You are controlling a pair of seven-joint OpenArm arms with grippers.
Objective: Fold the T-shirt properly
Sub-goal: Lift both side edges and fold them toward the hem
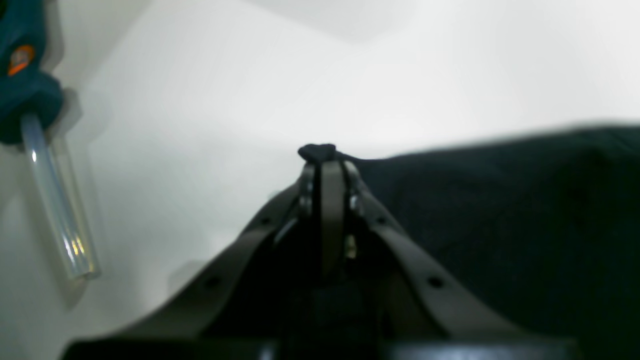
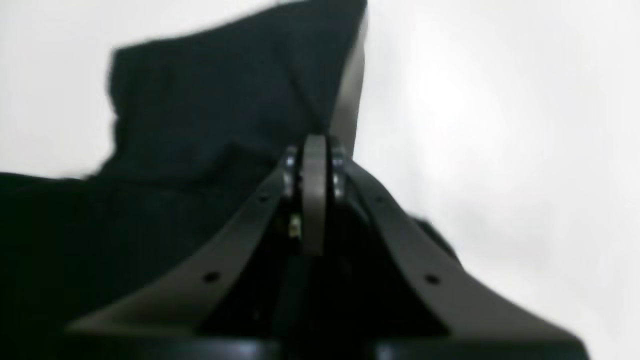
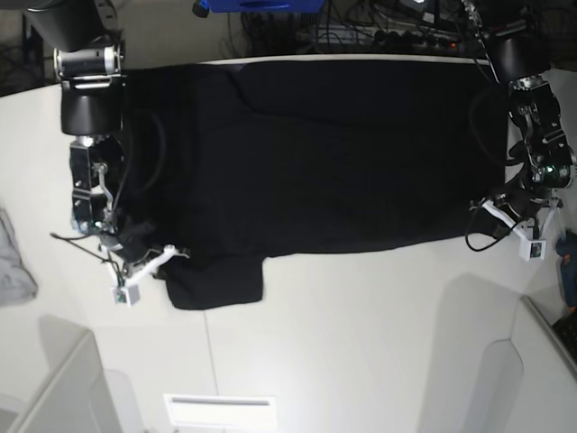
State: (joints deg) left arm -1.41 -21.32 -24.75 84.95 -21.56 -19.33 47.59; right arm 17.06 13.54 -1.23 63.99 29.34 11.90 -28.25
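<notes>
The black T-shirt (image 3: 334, 153) lies spread flat across the white table (image 3: 361, 334), plain side up, with one sleeve (image 3: 216, 284) pointing toward the front. My left gripper (image 3: 478, 210) is at the shirt's right edge. In the left wrist view this left gripper (image 1: 322, 162) is shut, with a small nub of black cloth (image 1: 317, 150) sticking out past its tips. My right gripper (image 3: 173, 253) is at the shirt's left front corner, beside the sleeve. The right wrist view shows the right gripper (image 2: 314, 150) shut against a raised fold of the T-shirt (image 2: 210, 115).
A small grey cloth (image 3: 13, 266) lies at the table's left edge. A teal tool (image 1: 25, 75) with a clear tube (image 1: 60, 215) rests beside the left gripper, at the table's right edge (image 3: 568, 280). Cables (image 3: 379, 32) and a blue object (image 3: 252, 5) sit behind the table.
</notes>
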